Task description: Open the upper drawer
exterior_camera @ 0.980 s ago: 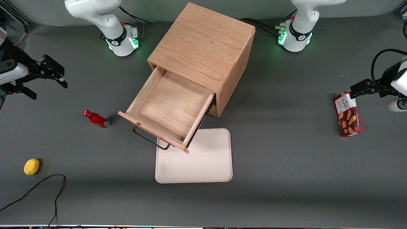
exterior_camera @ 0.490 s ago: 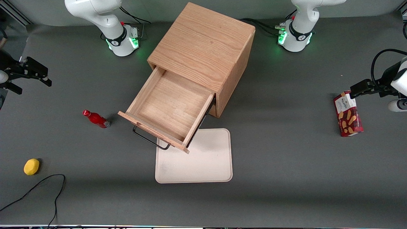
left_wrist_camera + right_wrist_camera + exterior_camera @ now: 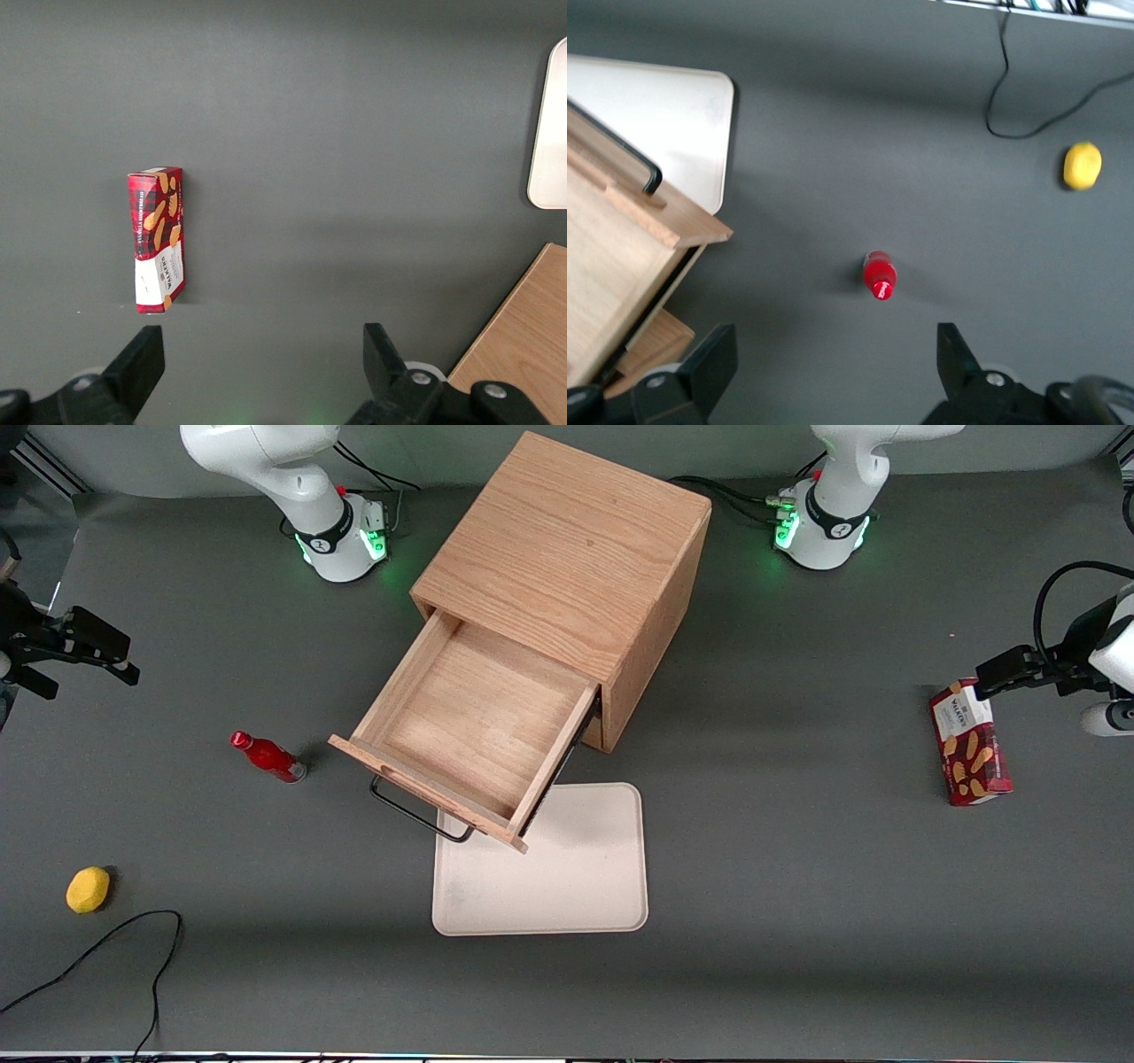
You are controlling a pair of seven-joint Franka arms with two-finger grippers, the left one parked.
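The upper drawer (image 3: pixel 478 726) of the light-oak cabinet (image 3: pixel 567 558) stands pulled far out, an empty wooden box with its thin black bar handle (image 3: pixel 421 815) on the front panel. It also shows in the right wrist view (image 3: pixel 620 257), with the handle (image 3: pixel 620 146). The lower drawer is hidden beneath it. My right gripper (image 3: pixel 95 684) is open and empty, well away from the cabinet at the working arm's end of the table. In the right wrist view my gripper (image 3: pixel 833 345) hangs over bare table near the red bottle.
A red bottle (image 3: pixel 267 757) stands between gripper and drawer, also in the right wrist view (image 3: pixel 879 274). A yellow lemon (image 3: pixel 88 889) and black cable (image 3: pixel 115 948) lie nearer the camera. A white tray (image 3: pixel 549 868) lies under the drawer front. A biscuit box (image 3: pixel 970 753) lies toward the parked arm's end.
My gripper has drawn away from the cabinet toward the working arm's end of the table, staying open. The drawer has not moved.
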